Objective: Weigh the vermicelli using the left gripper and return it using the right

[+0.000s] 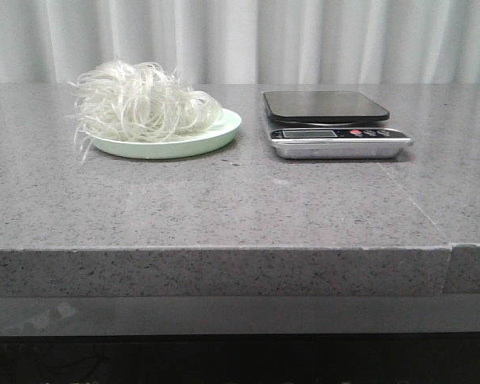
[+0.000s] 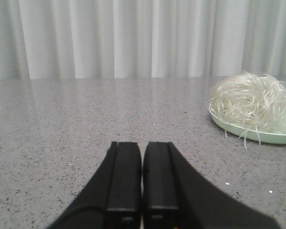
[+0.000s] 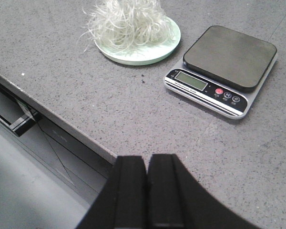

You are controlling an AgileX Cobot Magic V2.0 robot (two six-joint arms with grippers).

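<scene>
The vermicelli (image 1: 140, 102), a fluffy clump of whitish strands, lies on a pale green plate (image 1: 224, 132) at the left of the grey table. It also shows in the left wrist view (image 2: 250, 102) and the right wrist view (image 3: 126, 21). A kitchen scale (image 1: 328, 120) with a bare dark platform stands to the right of the plate and shows in the right wrist view (image 3: 226, 59). My left gripper (image 2: 142, 148) is shut and empty, low over the table, well apart from the plate. My right gripper (image 3: 147, 162) is shut and empty near the table's front edge. Neither gripper shows in the front view.
A white curtain (image 1: 240, 40) hangs behind the table. The table's front edge (image 3: 57, 117) drops off to a lower shelf. A seam (image 1: 448, 240) runs across the tabletop at the right.
</scene>
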